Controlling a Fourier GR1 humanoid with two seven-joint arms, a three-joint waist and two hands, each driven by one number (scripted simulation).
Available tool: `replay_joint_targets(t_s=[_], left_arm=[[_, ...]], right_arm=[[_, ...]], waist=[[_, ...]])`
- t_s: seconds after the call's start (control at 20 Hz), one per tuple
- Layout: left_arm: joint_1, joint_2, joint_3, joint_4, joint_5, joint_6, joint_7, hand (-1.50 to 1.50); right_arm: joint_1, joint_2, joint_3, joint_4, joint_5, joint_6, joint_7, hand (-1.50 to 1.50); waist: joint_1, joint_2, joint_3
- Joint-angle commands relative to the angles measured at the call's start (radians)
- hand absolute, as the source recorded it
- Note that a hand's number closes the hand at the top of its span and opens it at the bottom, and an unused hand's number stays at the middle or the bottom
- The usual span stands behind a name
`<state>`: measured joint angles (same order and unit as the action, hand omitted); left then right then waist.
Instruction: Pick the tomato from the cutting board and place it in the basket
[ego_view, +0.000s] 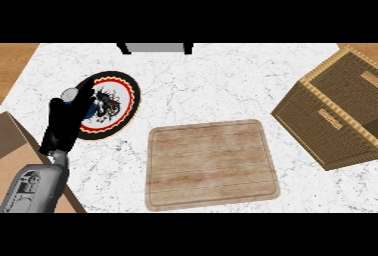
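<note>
The wooden cutting board (212, 165) lies in the middle of the counter, and no tomato shows on it or anywhere else in view. The brown wicker basket (325, 117) stands at the right edge, tilted at an angle; its inside is only partly in view. My left hand (65, 122) rests at the left with straight fingers pointing up. It overlaps the left side of a round plate (122, 102) with a red and black rim. A small grey and blue shape (71, 93) shows at the hand's fingertips. The right hand is out of view.
A grey and black object (155, 48) sits at the counter's far edge. The white marble counter (214, 85) ends at the left, where brown wood (15, 62) shows.
</note>
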<state>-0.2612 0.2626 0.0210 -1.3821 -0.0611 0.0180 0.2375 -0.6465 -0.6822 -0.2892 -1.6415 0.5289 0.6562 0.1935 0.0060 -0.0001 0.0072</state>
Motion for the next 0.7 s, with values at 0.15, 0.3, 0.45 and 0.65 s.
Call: replay_joint_targets(t_s=[0.15, 0.3, 0.45, 0.65], left_arm=[[0.067, -0.031, -0.017, -0.036, -0.015, 0.006, -0.004, 0.00], [0.062, -0.024, 0.002, -0.011, -0.016, 0.002, -0.006, 0.00], [0.040, -0.032, -0.011, -0.051, -0.033, 0.019, 0.046, 0.00], [-0.018, -0.003, 0.028, 0.078, -0.016, -0.020, -0.037, 0.00]], right_arm=[[0.034, 0.042, 0.097, 0.147, 0.120, -0.139, -0.151, 1.50], [0.039, 0.022, 0.097, 0.247, 0.145, -0.166, -0.235, 1.50], [0.054, 0.031, 0.056, 0.344, 0.096, -0.138, -0.264, 1.50], [0.012, 0.107, 0.040, 0.477, 0.081, -0.192, -0.249, -1.50]], waist=[[0.007, 0.002, -0.007], [0.005, 0.002, -0.007], [0.004, 0.001, -0.007], [0.005, 0.007, -0.007]])
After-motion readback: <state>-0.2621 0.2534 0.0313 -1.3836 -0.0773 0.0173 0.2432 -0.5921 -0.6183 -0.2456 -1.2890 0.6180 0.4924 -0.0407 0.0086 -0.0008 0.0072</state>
